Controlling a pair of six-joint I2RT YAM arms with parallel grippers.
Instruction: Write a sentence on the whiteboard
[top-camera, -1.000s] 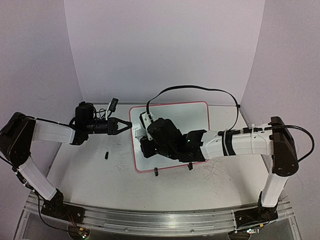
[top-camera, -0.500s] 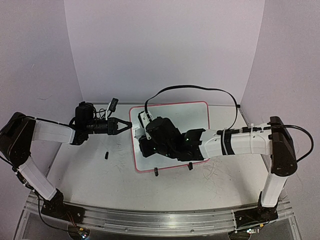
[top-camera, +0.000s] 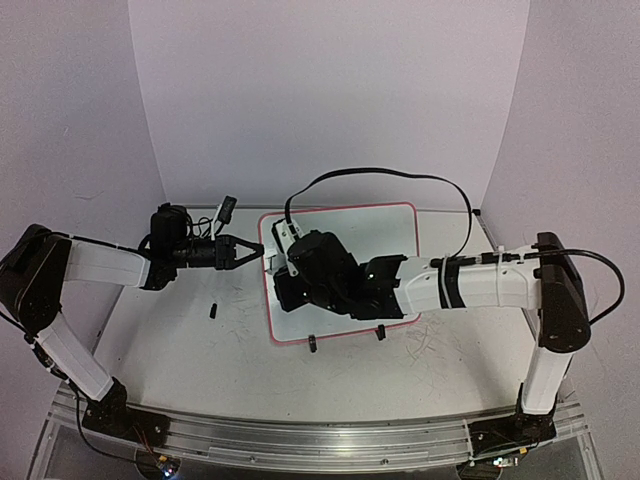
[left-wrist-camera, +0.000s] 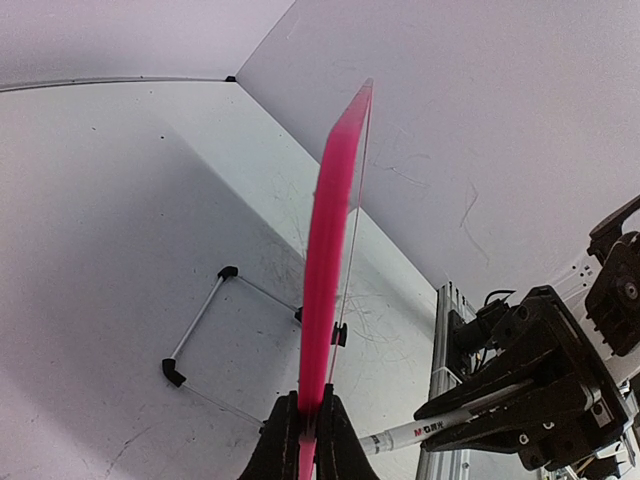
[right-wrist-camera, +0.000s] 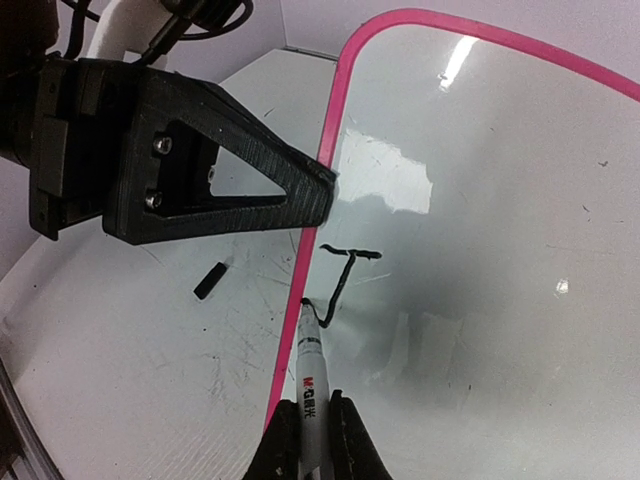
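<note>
The whiteboard (top-camera: 385, 240), white with a pink rim, stands propped in the middle of the table. My left gripper (top-camera: 260, 253) is shut on its left edge; in the left wrist view the jaws (left-wrist-camera: 307, 412) pinch the pink rim (left-wrist-camera: 330, 240), seen edge-on. My right gripper (right-wrist-camera: 312, 408) is shut on a white marker (right-wrist-camera: 310, 365). The marker's tip touches the board (right-wrist-camera: 480, 250) close to the left rim, at the end of a black hooked stroke (right-wrist-camera: 345, 272). From above, the right gripper (top-camera: 285, 272) hangs over the board's left part.
A black marker cap (top-camera: 213, 309) lies on the table left of the board. Two black clip feet (top-camera: 313, 345) stand at the board's near edge. A wire stand (left-wrist-camera: 198, 320) sits behind the board. The right arm's black cable (top-camera: 400, 176) arches above the board.
The right gripper with the marker has shifted a little to the left and away across the board. The left gripper stays clamped on the rim.
</note>
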